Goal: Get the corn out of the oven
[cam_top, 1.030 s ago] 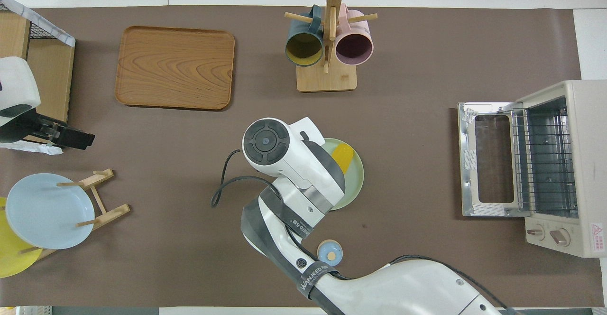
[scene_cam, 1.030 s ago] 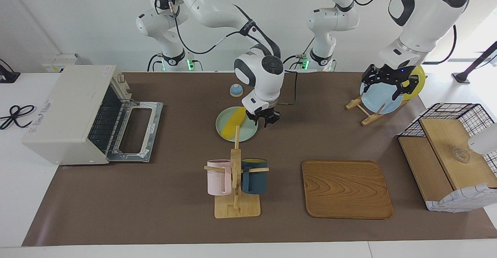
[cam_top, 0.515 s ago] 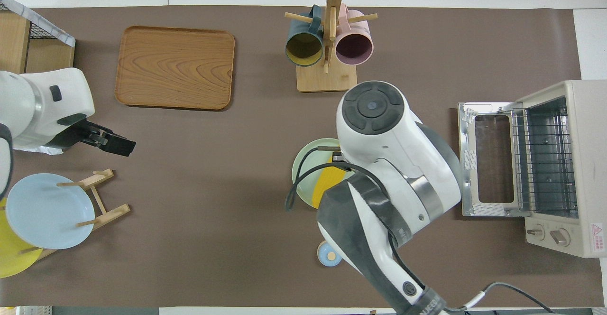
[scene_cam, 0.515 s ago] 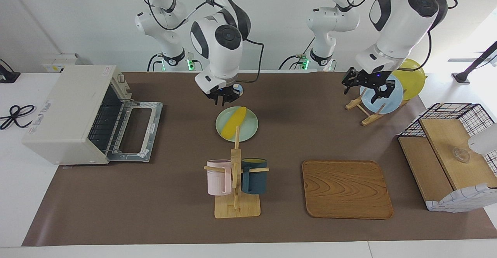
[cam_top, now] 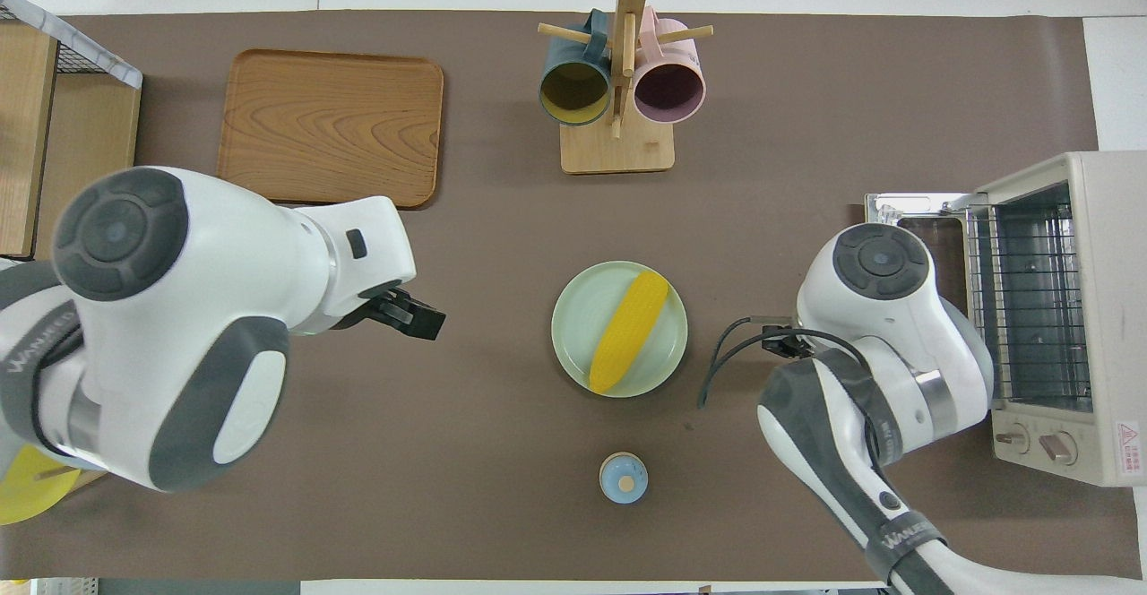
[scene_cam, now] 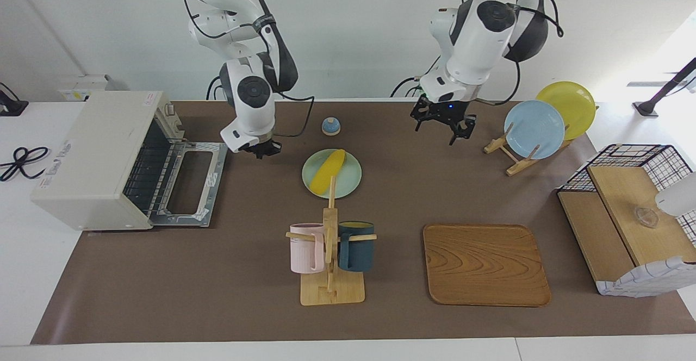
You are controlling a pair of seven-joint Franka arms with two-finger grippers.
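Both grippers are off the corn (scene_cam: 327, 172): right gripper (scene_cam: 262, 149) nearer, empty, fingertips pinched together; left gripper (scene_cam: 443, 123) spread wide; cob slants on the green plate (scene_cam: 348, 186).

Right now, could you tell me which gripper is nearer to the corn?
Right. The right gripper hangs between the oven's open door and the corn; the left gripper hangs toward the plate rack.

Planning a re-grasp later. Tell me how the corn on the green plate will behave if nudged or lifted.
The corn is a rounded, tapering cob, so a sideways nudge would probably roll it in a curve. It lies on the shallow green plate, whose low rim may not stop it. It looks stiff and smooth, so it could slip in a light grip.
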